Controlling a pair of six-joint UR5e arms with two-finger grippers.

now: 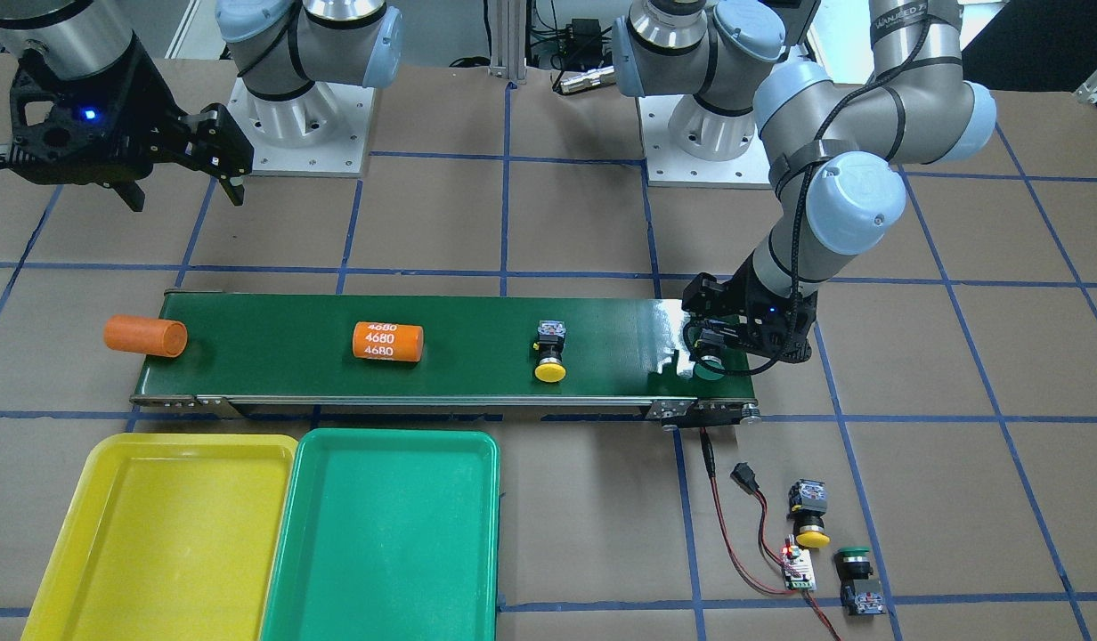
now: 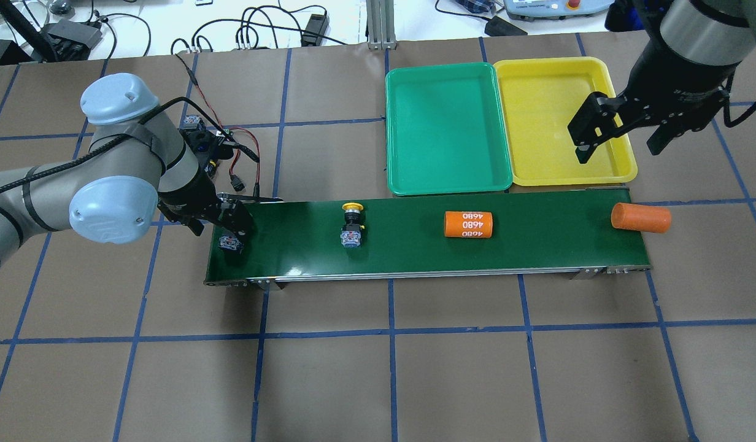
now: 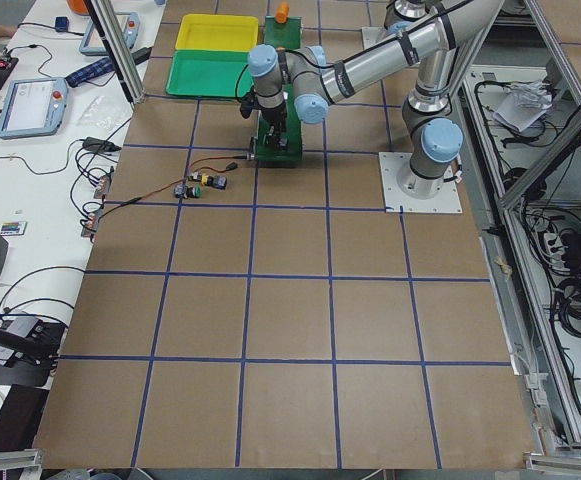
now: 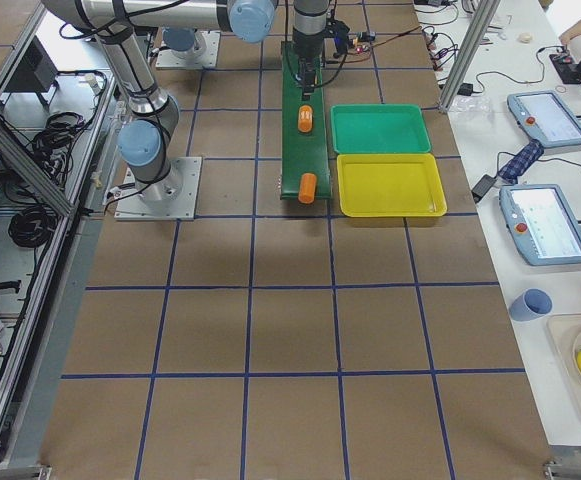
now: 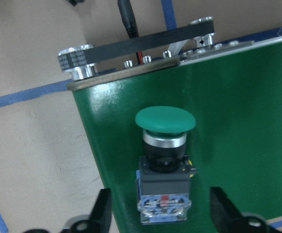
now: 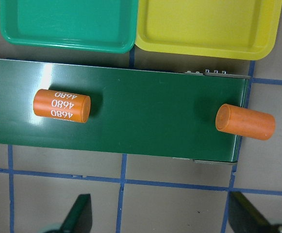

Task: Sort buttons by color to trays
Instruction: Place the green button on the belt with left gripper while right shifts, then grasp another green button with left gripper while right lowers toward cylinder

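A green button [image 5: 165,160] lies on the left end of the dark-green belt [image 2: 415,248], cap toward the far edge. My left gripper [image 5: 161,206] is open and straddles its grey block, with a gap on both sides; it also shows in the overhead view [image 2: 231,236]. A yellow button [image 2: 351,224] lies further along the belt. A second yellow button [image 1: 811,516] and a second green one [image 1: 856,574] lie on the table off the belt. My right gripper [image 2: 620,149] is open and empty, up above the belt. The green tray [image 2: 445,123] lies beside the yellow one. Both trays hold nothing.
Two orange cylinders lie on the belt: one printed 4680 [image 2: 469,224] in the middle, one plain [image 2: 640,218] overhanging the right end. A small circuit board [image 1: 800,570] with red wires lies by the two off-belt buttons.
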